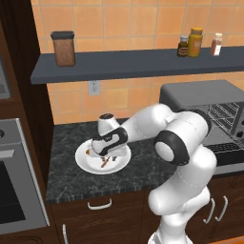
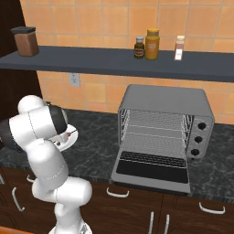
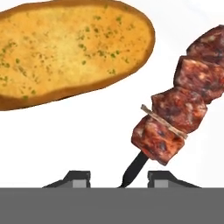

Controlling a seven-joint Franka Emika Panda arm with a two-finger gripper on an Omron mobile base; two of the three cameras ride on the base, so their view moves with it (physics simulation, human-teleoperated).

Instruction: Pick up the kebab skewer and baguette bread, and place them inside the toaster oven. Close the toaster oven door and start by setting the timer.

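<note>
Gripper (image 3: 119,177) is down low over the white plate (image 1: 84,162) on the dark counter (image 1: 66,143), w/ the kebab skewer (image 3: 175,118) and baguette bread (image 3: 70,52) both lying on that plate, apart from each other. In the hand view the two finger tips (image 3: 78,178) stand on either side of the skewer's dark pointed end; there's a gap each side, so jaws look part-way closed but not yet pinching, though I can't tell for sure whether a pad already touches, since the tips are mostly cut off at the frame bottom. Handling, as a guess: skewer is light, stick itself is thin, stiff and prob. slippery; the bare tip gives little to bite and the meat-heavy far end will likely droop or swing once lifted. Better hold would be nearer the first meat chunk, or on it, since the chunks are wider and less slick. Bread looks light, firm-crusted, broad; take it across its short width. Room: plate rim is low, so a straight lift clears it. Toaster oven (image 2: 164,107) sits well to the right along the counter, toaster oven door (image 2: 153,171) dropped flat and open, wire rack visible inside. Counter between plate and oven looks free, shelf (image 2: 114,59) w/ jars is overhead, so carry low-ish and enter over the lowered door w/o clipping its front edge.
</note>
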